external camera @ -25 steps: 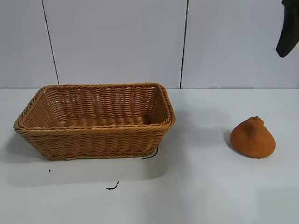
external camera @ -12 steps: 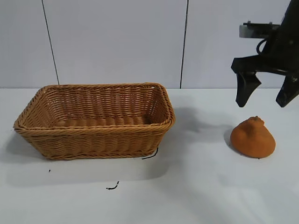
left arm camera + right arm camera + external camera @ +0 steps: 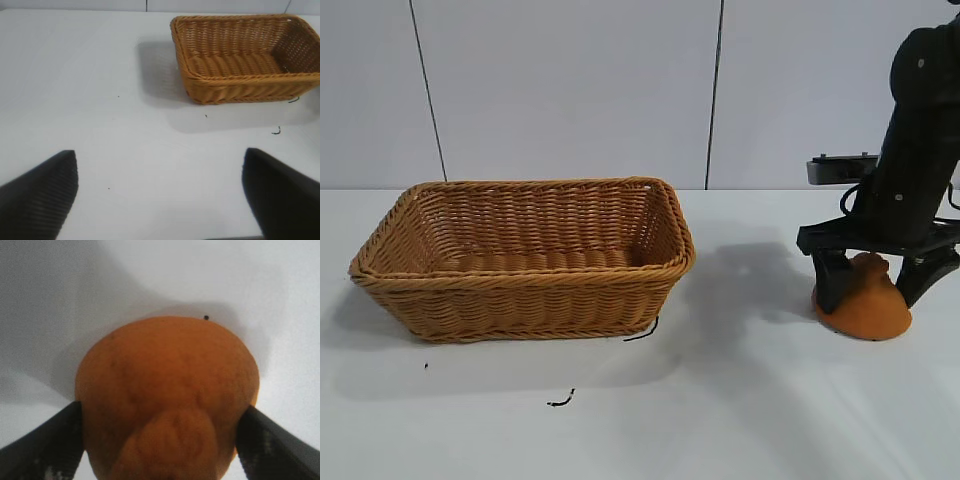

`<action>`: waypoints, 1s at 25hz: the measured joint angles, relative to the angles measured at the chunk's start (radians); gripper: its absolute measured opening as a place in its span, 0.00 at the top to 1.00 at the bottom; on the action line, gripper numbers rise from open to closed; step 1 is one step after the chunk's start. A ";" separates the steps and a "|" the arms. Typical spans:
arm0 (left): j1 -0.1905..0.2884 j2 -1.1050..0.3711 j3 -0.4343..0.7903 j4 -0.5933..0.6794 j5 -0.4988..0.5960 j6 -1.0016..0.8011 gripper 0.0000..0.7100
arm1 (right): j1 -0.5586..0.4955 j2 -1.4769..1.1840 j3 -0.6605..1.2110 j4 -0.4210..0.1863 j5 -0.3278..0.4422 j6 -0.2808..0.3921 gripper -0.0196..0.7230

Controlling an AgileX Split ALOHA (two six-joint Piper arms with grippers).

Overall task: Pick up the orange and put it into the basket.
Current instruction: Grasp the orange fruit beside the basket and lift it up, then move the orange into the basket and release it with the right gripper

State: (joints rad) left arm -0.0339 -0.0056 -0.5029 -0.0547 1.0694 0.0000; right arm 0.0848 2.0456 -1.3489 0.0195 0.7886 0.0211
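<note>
Between right hand's point(image 3: 879, 282) fingers, the orange point(image 3: 865, 300)

Basket point(image 3: 525, 255): woven wicker, tan-brown, ribbed weave, braided rim, slight sheen
Orange point(image 3: 865, 300): matt skin, lumpy, finely pitted
Counter point(image 3: 720, 400): smooth white surface, matt
Right end effector point(image 3: 876, 285): black, matt, hard-looking
Left end effector point(image 3: 160, 192): fingers point(image 3: 42, 187) black, finely ribbed pads

- The right gripper point(image 3: 880, 285) is at the right edge of the exterior frame, pointing down, fingers spread wide.
- The left gripper point(image 3: 160, 192) has fingers apart, low in its wrist frame.
</note>
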 joint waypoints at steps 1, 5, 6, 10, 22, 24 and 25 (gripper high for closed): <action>0.000 0.000 0.000 0.000 0.000 0.000 0.10 | 0.000 -0.022 0.000 -0.002 0.000 0.000 0.81; 0.000 0.000 0.000 0.000 0.000 0.000 0.10 | 0.000 -0.125 -0.034 -0.013 0.023 0.000 0.82; 0.000 0.000 0.000 0.000 0.000 0.000 0.10 | 0.000 -0.150 -0.055 -0.019 0.036 -0.001 0.82; 0.000 0.000 0.000 0.000 0.000 0.000 0.10 | 0.000 -0.201 -0.194 -0.014 0.110 -0.001 0.82; 0.000 0.000 0.000 0.000 -0.001 0.000 0.10 | 0.168 -0.203 -0.372 -0.004 0.150 -0.001 0.82; 0.000 0.000 0.000 0.000 -0.001 0.000 0.10 | 0.228 -0.200 -0.372 -0.003 0.133 -0.001 0.82; 0.000 0.000 0.000 0.000 -0.001 0.000 0.10 | 0.262 -0.196 -0.372 -0.003 0.122 -0.001 0.82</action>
State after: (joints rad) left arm -0.0339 -0.0056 -0.5029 -0.0547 1.0687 0.0000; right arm 0.3466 1.8499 -1.7209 0.0167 0.9111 0.0200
